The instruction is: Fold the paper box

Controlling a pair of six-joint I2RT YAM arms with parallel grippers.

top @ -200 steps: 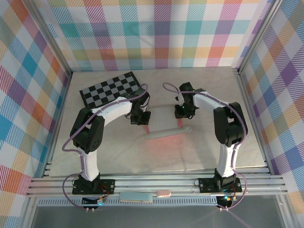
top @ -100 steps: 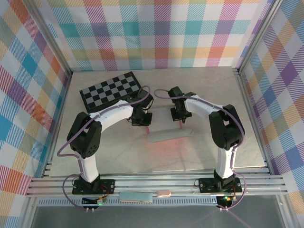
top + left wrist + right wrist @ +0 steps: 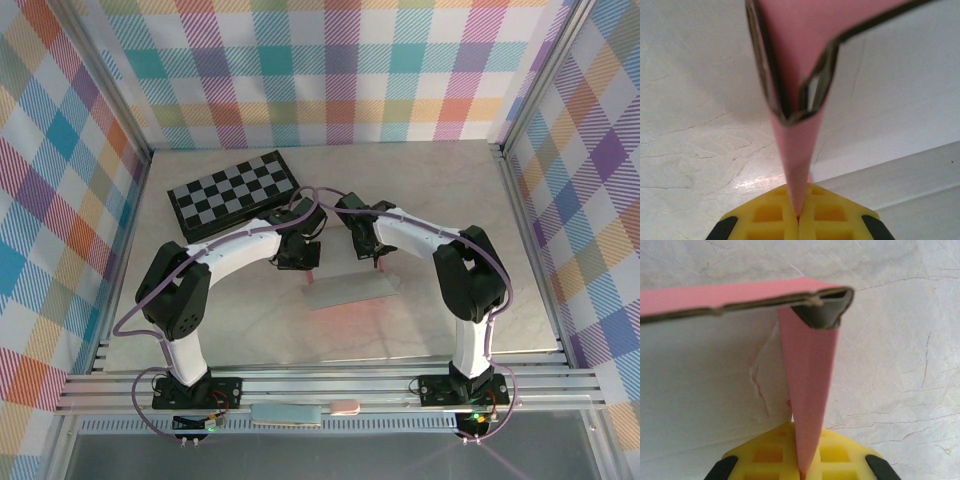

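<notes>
Pinching one paper box (image 3: 350,293), two jaws

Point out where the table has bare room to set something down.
Free: the wide table strip between the paper box and the near edge; the far stretch from the checkered board to the right wall. Crowded: mid-table, where the left gripper and right gripper pinch the box's flaps.
</notes>
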